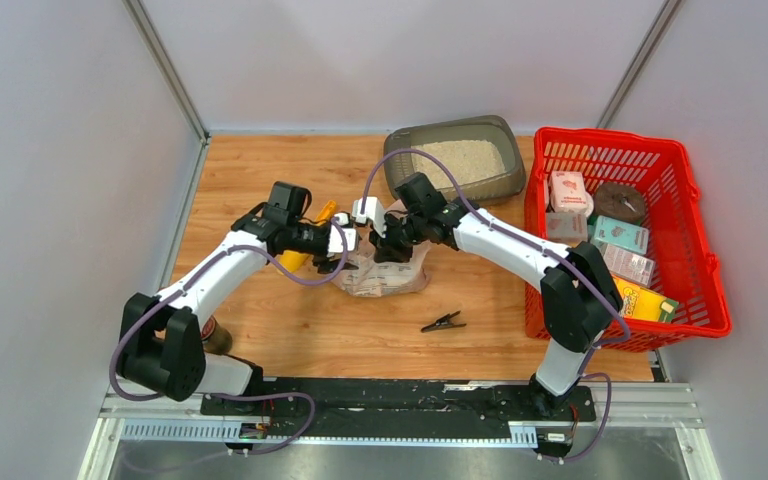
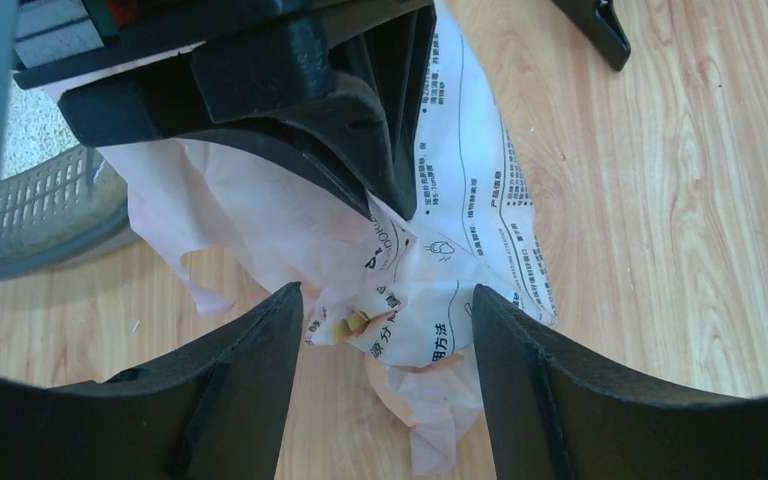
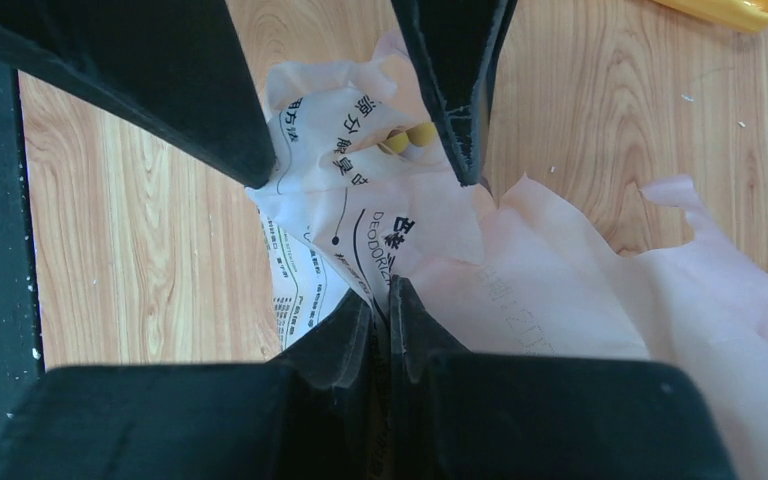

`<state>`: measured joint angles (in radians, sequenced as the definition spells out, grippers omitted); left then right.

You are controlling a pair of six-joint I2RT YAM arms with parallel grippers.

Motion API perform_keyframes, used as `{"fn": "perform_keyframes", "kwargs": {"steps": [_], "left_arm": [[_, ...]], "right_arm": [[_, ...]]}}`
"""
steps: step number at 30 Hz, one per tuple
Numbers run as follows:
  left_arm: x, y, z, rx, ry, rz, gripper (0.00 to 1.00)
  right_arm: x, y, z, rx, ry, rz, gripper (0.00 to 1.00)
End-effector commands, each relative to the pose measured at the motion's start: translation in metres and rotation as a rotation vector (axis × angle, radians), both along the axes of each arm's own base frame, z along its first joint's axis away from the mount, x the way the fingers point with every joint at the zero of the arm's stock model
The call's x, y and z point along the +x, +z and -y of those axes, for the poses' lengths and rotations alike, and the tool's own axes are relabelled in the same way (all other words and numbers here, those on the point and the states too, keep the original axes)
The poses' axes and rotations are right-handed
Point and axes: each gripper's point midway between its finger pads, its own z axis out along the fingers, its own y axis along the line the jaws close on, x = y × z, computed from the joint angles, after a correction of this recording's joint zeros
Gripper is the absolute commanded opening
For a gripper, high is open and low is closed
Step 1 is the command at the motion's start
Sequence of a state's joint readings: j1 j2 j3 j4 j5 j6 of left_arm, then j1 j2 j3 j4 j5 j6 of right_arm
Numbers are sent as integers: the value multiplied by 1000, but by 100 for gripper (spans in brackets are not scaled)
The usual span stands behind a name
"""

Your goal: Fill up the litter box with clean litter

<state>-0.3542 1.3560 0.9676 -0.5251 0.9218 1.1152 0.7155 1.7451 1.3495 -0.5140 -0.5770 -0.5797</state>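
The litter box (image 1: pixel 394 166) stands at the back centre with pale beige litter (image 1: pixel 465 160) in it; its rim also shows in the left wrist view (image 2: pixel 55 205). A crumpled white and pink printed litter bag (image 1: pixel 395 275) lies on the table in front of it. My right gripper (image 1: pixel 378 243) is shut on the bag's upper edge (image 3: pixel 560 290); its fingers (image 3: pixel 355 330) pinch the film. My left gripper (image 1: pixel 345 237) is open, with a fold of the bag (image 2: pixel 460 200) between its spread fingertips (image 2: pixel 280 310), just opposite the right gripper.
A yellow scoop (image 1: pixel 305 240) lies partly under my left arm and shows in the right wrist view (image 3: pixel 730 8). A black clip (image 1: pixel 443 322) lies in front of the bag. A red mesh basket (image 1: pixel 608 134) with several boxes stands at the right. A brown object (image 1: pixel 215 335) sits by the left arm's base.
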Motion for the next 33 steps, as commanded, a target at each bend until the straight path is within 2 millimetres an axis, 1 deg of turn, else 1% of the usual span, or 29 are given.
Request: {"fn": "perform_keyframes", "kwargs": {"steps": [1, 3, 6, 7, 8, 10, 12, 13, 15, 16, 17, 18, 19, 20, 21, 22, 23, 24, 25, 26, 27, 28, 29, 30, 31, 32, 33], "left_arm": [[16, -5, 2, 16, 16, 51, 68], [19, -10, 2, 25, 31, 40, 67], [12, -23, -1, 56, 6, 2, 60], [11, -24, -1, 65, -18, 9, 54], [2, -30, -4, 90, -40, -25, 49], [0, -30, -3, 98, -66, -16, 40], [-4, -32, -3, 106, -78, -18, 36], [-4, -32, -4, 119, -79, -16, 26], [-10, -35, -6, 142, -94, -41, 12], [-9, -33, -7, 151, -78, -53, 0], [-8, -29, -8, 156, -59, -53, 0], [-6, -27, -10, 159, -36, -51, 0], [-7, -29, -14, 172, -12, -53, 0], [-4, -19, -15, 148, 21, -29, 0], [-3, -17, -16, 136, 39, -22, 0], [-7, -20, -18, 127, 73, -53, 0], [-3, -9, -17, 97, 94, -15, 0], [-3, -8, -18, 89, 110, -16, 0], [-6, -9, -19, 81, 136, -46, 0], [-1, -1, -18, 52, 160, -19, 0], [0, 1, -17, 37, 183, -25, 0], [-1, -2, -19, 21, 237, -77, 0], [7, 6, -18, -8, 267, -53, 0], [9, 7, -19, -21, 297, -63, 0], [12, 4, -22, -31, 368, -121, 0], [23, 9, -26, -64, 428, -119, 0], [27, 10, -30, -84, 477, -147, 0]], "right_arm": [[9, 25, -6, 68, -21, 12, 0], [9, 26, -6, 70, -22, 9, 0], [11, 25, -5, 71, -29, 6, 0], [11, 24, -5, 70, -34, -2, 0], [14, 24, -3, 70, -43, -4, 0], [15, 24, -2, 75, -47, -11, 0], [18, 25, 0, 79, -51, -12, 0], [19, 26, 0, 83, -49, -11, 0], [20, 27, 3, 78, -48, -15, 0], [21, 29, 4, 75, -44, -9, 1], [24, 30, 10, 67, -47, -10, 4], [21, 26, 20, 39, -25, -11, 13], [18, 23, 27, 22, -11, -11, 19], [17, 23, 37, 9, 7, 4, 25], [11, 15, 49, -43, 68, 39, 36], [9, 11, 55, -70, 79, 53, 37], [5, 7, 64, -94, 89, 75, 37], [9, 3, 74, -132, 85, 107, 37], [10, 1, 78, -143, 77, 120, 37], [11, 0, 85, -149, 62, 120, 37], [11, 2, 89, -152, 53, 127, 36], [12, 1, 93, -159, 49, 131, 33], [11, -6, 98, -176, 42, 118, 28], [8, -11, 103, -197, 45, 104, 24], [7, -15, 107, -212, 44, 96, 23], [7, -18, 111, -217, 34, 92, 21], [3, -24, 115, -221, 29, 72, 15]]}}
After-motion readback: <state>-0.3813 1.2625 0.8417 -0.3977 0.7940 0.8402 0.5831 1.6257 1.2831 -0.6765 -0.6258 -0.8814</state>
